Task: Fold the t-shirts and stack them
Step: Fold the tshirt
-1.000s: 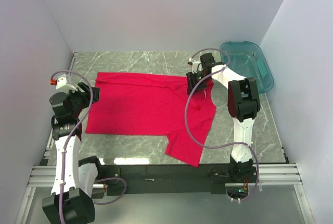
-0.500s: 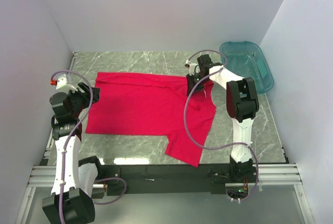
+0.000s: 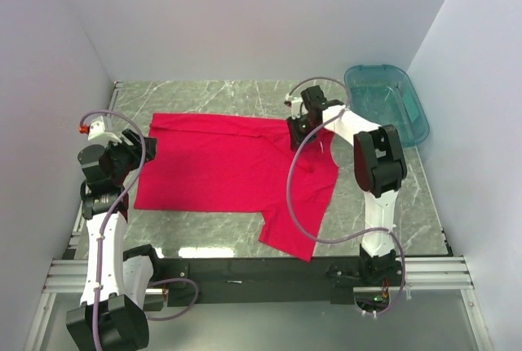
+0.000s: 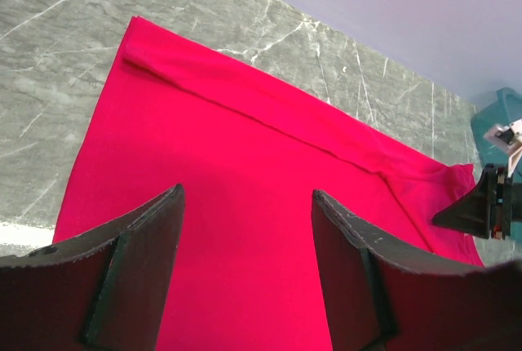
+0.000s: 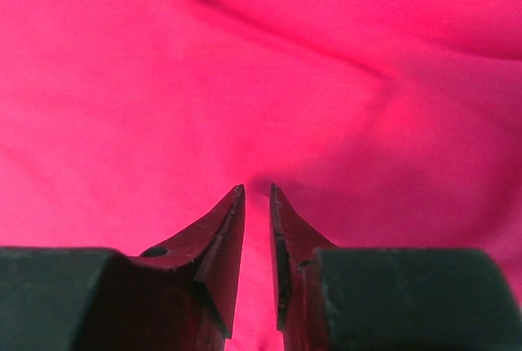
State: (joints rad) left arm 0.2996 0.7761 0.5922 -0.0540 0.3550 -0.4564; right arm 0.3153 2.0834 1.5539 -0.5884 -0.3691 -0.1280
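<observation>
A red t-shirt (image 3: 228,167) lies spread on the marble table (image 3: 212,94), its far edge folded over and one sleeve hanging toward the near edge. My right gripper (image 3: 298,129) is at the shirt's far right corner. In the right wrist view its jaws (image 5: 257,192) stand nearly closed, empty, just above the red cloth (image 5: 269,65). My left gripper (image 3: 135,152) hovers at the shirt's left edge, open and empty. In the left wrist view its fingers (image 4: 245,196) stand wide apart above the red cloth (image 4: 245,147).
A teal plastic bin (image 3: 390,99) stands at the far right corner of the table; it also shows in the left wrist view (image 4: 496,118). White walls close in the table on three sides. A black rail (image 3: 245,268) runs along the near edge.
My right gripper has moved a little to the left along the shirt's far right corner. The left arm has not moved.
</observation>
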